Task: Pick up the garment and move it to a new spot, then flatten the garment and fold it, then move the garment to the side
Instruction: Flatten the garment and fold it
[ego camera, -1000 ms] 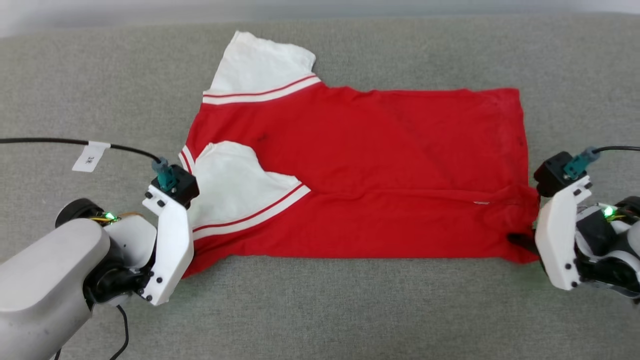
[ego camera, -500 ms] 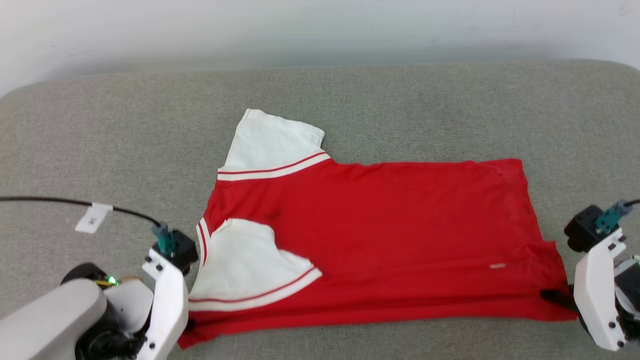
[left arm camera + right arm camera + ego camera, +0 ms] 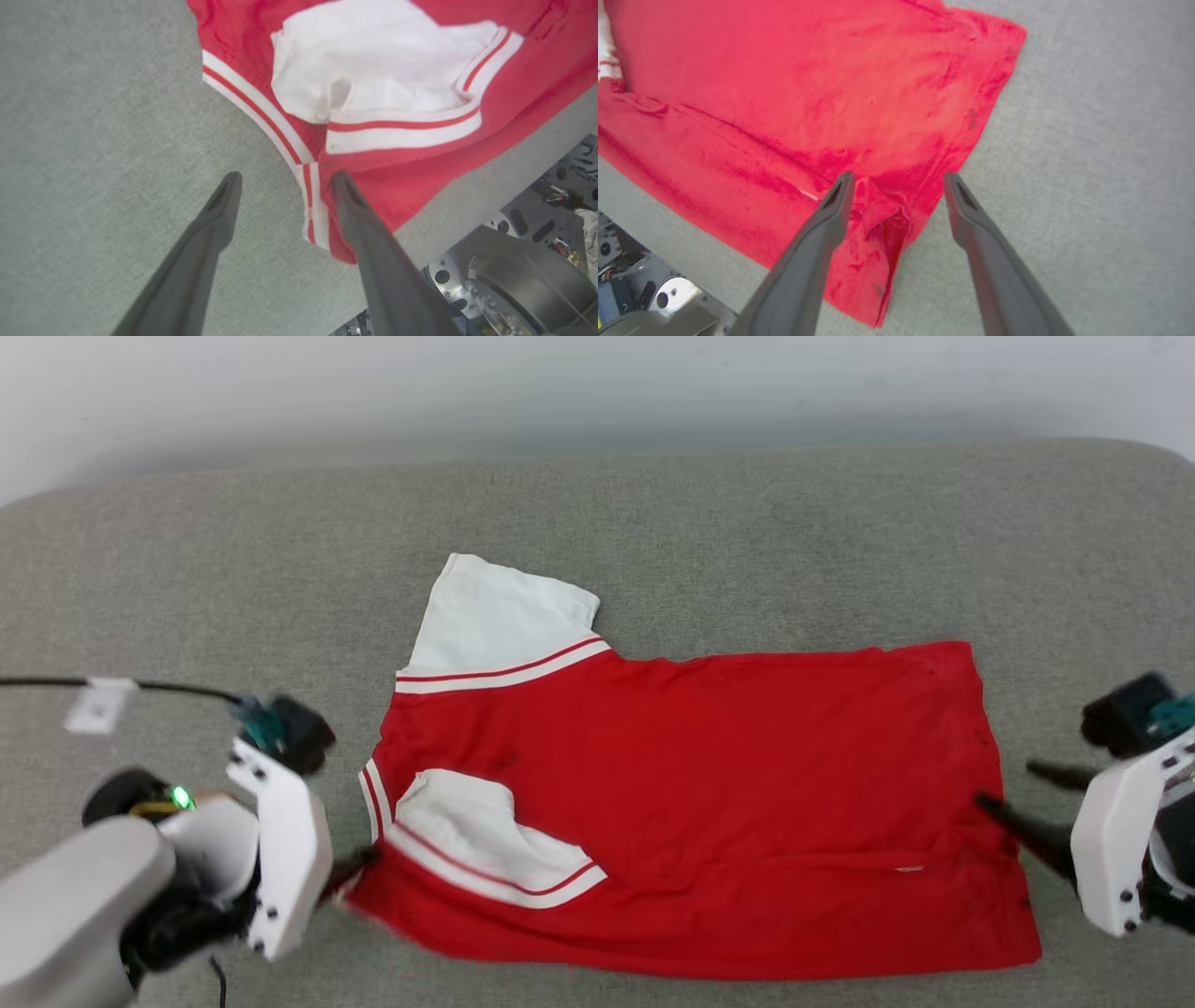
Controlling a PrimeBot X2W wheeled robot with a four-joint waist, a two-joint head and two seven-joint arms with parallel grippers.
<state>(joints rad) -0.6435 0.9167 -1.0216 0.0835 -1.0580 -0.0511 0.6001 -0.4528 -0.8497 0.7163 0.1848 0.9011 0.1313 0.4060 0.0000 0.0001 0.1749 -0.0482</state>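
Grey cushion [image 3: 653, 504], garment [image 3: 709, 775] at left claw [image 3: 285, 177] (spread)

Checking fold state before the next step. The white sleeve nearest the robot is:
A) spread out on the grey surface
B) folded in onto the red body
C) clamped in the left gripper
B: the near sleeve lies on the garment's red body; the far sleeve sticks out onto the grey surface.

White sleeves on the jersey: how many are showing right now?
2. One sleeve lies spread flat at the far left corner of the jersey; the other is folded onto the red body, near the left gripper. None seems hidden.
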